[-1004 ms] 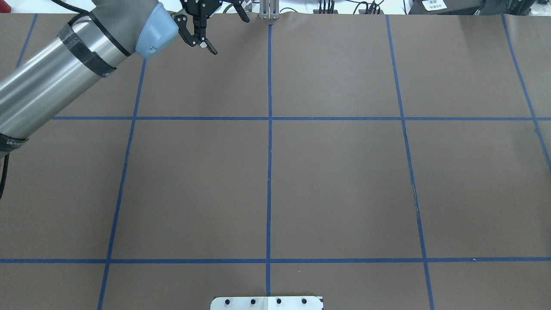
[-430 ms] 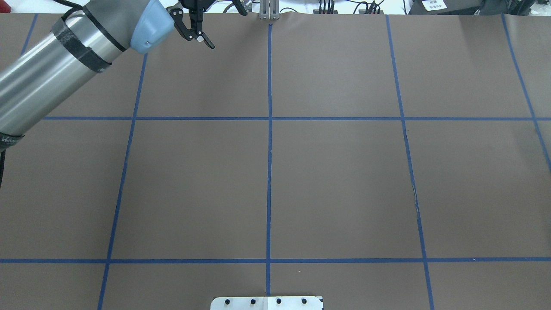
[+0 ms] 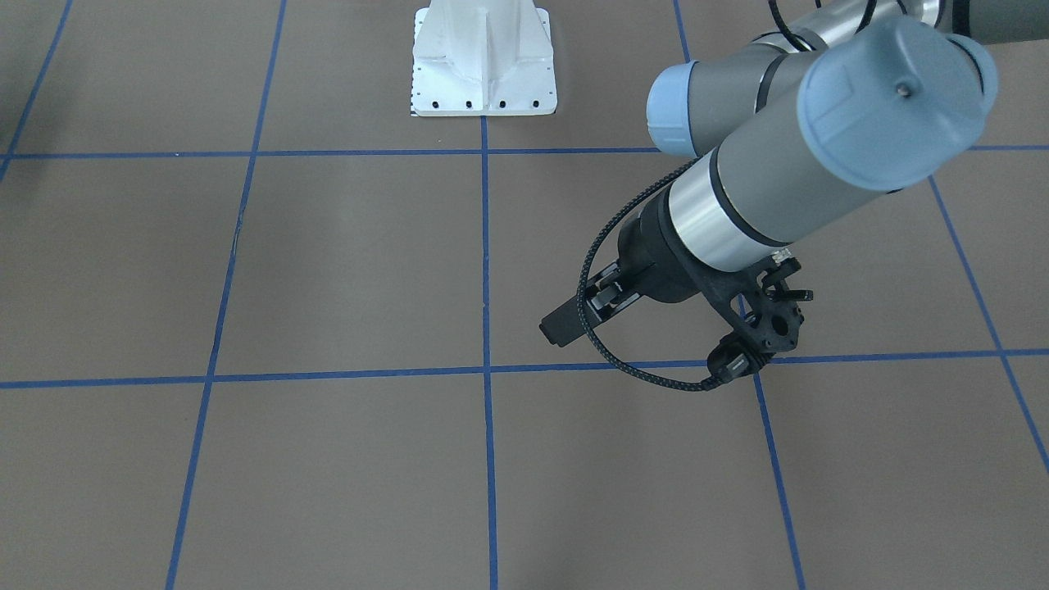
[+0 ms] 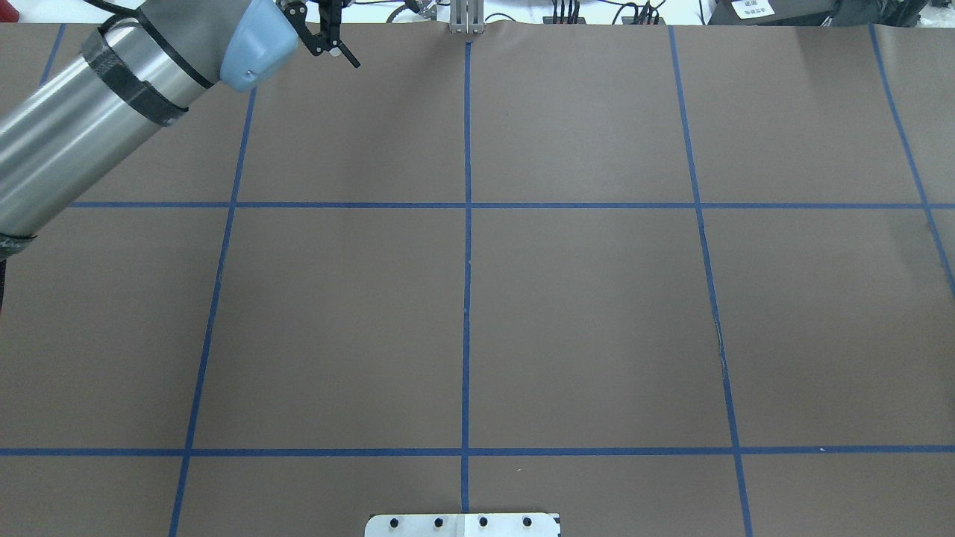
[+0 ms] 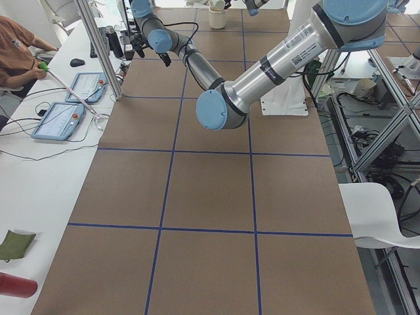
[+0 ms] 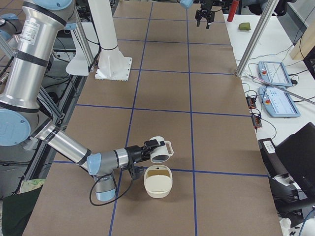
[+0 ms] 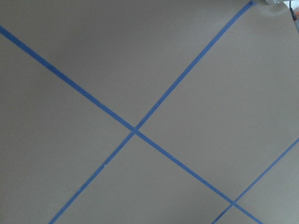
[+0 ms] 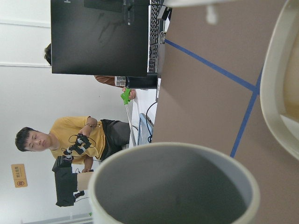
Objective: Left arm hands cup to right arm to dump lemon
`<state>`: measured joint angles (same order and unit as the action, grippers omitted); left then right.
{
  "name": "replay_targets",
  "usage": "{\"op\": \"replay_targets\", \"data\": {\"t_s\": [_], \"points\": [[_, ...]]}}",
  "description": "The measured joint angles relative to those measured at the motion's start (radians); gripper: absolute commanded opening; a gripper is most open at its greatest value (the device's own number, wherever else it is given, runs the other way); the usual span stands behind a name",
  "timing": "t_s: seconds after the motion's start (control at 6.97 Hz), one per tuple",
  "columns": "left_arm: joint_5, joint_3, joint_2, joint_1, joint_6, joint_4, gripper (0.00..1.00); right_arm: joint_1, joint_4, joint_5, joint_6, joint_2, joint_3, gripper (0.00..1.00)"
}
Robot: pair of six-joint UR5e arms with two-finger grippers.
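Note:
My right gripper (image 6: 149,147) is shut on the cup (image 6: 160,150), a white mug with a squared handle. It holds the mug on its side above a cream bowl (image 6: 157,190). In the right wrist view the mug's grey inside (image 8: 177,186) is empty, and the bowl's rim (image 8: 275,88) is at the right edge. I cannot make out the lemon; the bowl's inside looks yellowish. My left gripper (image 4: 336,46) is open and empty, high over the table's far left edge. It also shows in the exterior right view (image 6: 203,18).
The white robot base (image 3: 483,57) stands at the table's near edge. Beyond the far edge is a white bench with teach pendants (image 6: 274,73), an aluminium post (image 6: 258,34) and a seated operator (image 8: 70,135). The left forearm (image 3: 737,197) hangs over the table's left half.
My left arm has drawn back, and its open gripper has moved toward the table's far edge and partly out of the overhead view.

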<state>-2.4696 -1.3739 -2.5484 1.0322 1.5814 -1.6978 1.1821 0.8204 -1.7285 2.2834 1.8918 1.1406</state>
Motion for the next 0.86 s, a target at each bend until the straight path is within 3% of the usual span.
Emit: {"op": "replay_targets", "data": {"t_s": [0.29, 0.86], "points": [[0.084, -0.016, 0.017, 0.016, -0.192, 0.005, 1.00, 0.003, 0.000, 0.012, 0.074, -0.014, -0.001, 0.13], [0.102, -0.027, 0.054, 0.072, -0.341, 0.007, 1.00, 0.009, 0.001, 0.043, 0.234, -0.042, -0.054, 0.14]]}}
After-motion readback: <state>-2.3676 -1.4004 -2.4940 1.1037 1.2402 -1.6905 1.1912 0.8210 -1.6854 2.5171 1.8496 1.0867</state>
